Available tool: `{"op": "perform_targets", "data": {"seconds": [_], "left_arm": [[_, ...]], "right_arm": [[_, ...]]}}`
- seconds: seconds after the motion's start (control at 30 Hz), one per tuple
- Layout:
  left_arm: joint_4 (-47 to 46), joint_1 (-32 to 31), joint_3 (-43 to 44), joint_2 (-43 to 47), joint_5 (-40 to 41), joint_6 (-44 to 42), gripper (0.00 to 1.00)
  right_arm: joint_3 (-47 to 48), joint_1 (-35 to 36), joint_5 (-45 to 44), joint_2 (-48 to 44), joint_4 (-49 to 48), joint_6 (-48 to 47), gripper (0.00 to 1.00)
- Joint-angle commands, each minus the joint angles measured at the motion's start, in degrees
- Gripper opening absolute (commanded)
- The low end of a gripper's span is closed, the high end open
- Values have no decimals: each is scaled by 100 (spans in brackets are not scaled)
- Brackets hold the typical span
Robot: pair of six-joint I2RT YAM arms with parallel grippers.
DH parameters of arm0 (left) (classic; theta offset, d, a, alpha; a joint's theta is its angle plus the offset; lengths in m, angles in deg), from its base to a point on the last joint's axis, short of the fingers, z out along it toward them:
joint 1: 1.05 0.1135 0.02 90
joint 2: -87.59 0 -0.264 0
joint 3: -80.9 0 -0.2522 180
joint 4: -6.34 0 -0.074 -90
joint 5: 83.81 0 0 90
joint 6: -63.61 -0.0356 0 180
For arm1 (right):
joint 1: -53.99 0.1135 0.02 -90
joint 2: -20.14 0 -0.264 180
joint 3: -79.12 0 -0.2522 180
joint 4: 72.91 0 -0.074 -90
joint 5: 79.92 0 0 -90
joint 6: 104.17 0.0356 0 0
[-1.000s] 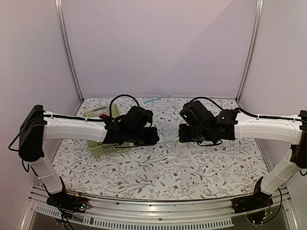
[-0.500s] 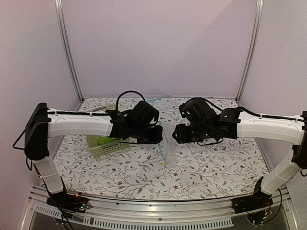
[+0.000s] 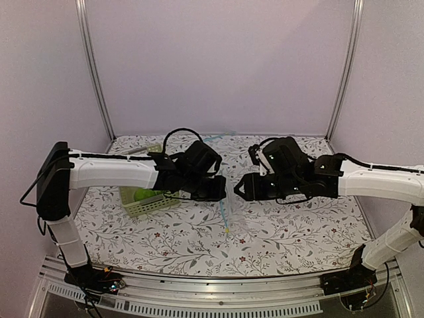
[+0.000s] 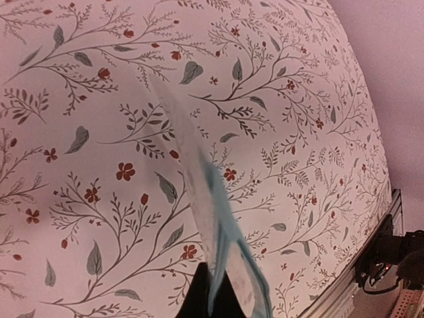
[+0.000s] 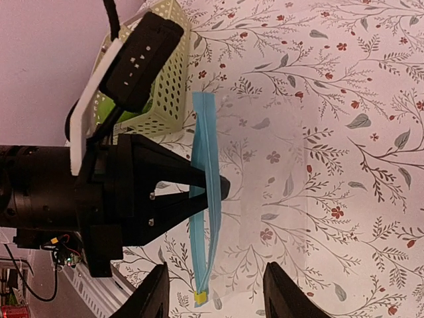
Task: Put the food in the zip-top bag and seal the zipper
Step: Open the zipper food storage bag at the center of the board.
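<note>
My left gripper (image 3: 217, 189) is shut on the light blue zipper (image 3: 224, 213) of the clear zip-top bag (image 5: 265, 179) and holds it above the table. In the left wrist view the dark fingertips (image 4: 199, 298) pinch the zipper (image 4: 225, 218), and the bag (image 4: 189, 159) stretches away from them. A small yellow slider (image 5: 200, 298) sits at the strip's near end. My right gripper (image 3: 240, 189) is open and empty, facing the bag; in the right wrist view (image 5: 222, 291) its fingers stand either side of the zipper (image 5: 207, 165). The green apple (image 3: 142, 194) lies in the basket. The red apple is out of view.
The pale green plastic basket (image 3: 156, 204) stands on the floral tablecloth at the left, under my left arm; it also shows in the right wrist view (image 5: 165, 86). Metal frame posts (image 3: 93, 66) rise at the back corners.
My left gripper has barely moved, and the blue strip still hangs down between the grippers. The basket and green apple are still in view. My right gripper has edged left.
</note>
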Motion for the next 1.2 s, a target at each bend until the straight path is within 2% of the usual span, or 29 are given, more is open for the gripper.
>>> {"op": "perform_targets", "data": {"seconds": [0.0,0.1,0.23,0.5,0.57,0.77,0.8,1.0,1.17], "left_arm": [[-79,40,16,-65,-140,47,0],[-139,49,-43,-34,-161,88,0],[-180,67,-87,9,-155,115,0],[-179,80,-99,21,-175,113,0],[-184,80,-106,29,-172,113,0],[-216,106,-240,81,-148,58,0],[-237,116,-297,110,-144,42,0],[-466,266,-853,295,-54,-138,0],[-901,562,-1310,249,-52,-279,0]], "right_arm": [[-15,46,151,482,-345,169,49],[93,105,127,852,-426,89,49],[149,109,62,1207,-510,137,43],[317,109,172,1487,-583,54,40],[332,113,75,1534,-576,58,35],[253,109,-412,1545,-550,252,2],[225,107,-506,1494,-523,280,0],[117,104,-1184,957,-161,327,0],[124,103,-1366,675,223,332,0]]}}
